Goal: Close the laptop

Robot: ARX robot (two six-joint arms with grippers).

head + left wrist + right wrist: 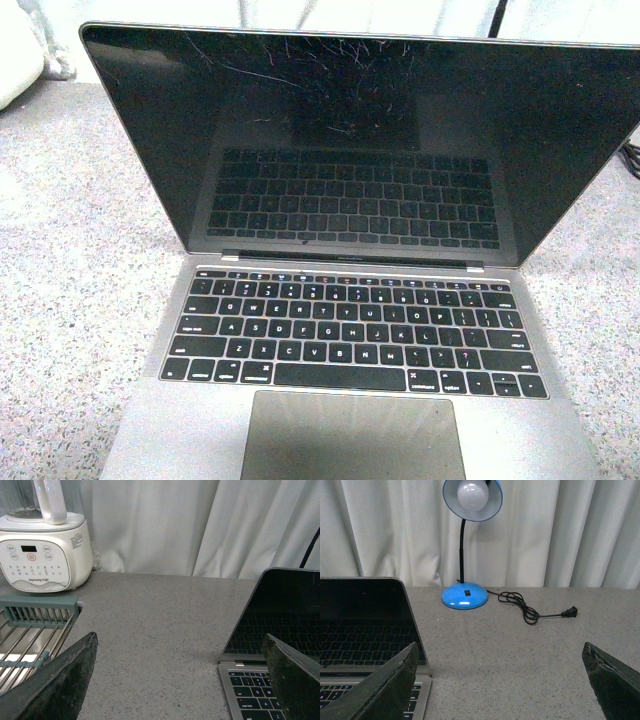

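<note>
The laptop point(350, 330) stands open in the front view, space-grey with black keys, a big trackpad and a scratched glossy black screen point(370, 130) tilted back. Neither arm shows in the front view. My left gripper point(182, 680) is open and empty, low over the speckled grey counter just left of the laptop point(272, 645); one finger overlaps its keyboard corner. My right gripper point(502, 680) is open and empty, low over the counter just right of the laptop point(365, 625). The lid's logo is hidden.
A white blender base point(45, 550) and a grey dish rack point(35, 625) stand left of the laptop. A blue desk lamp point(467, 540) with a loose black cord point(530, 610) stands at the back right. White curtains point(200, 525) hang behind the counter.
</note>
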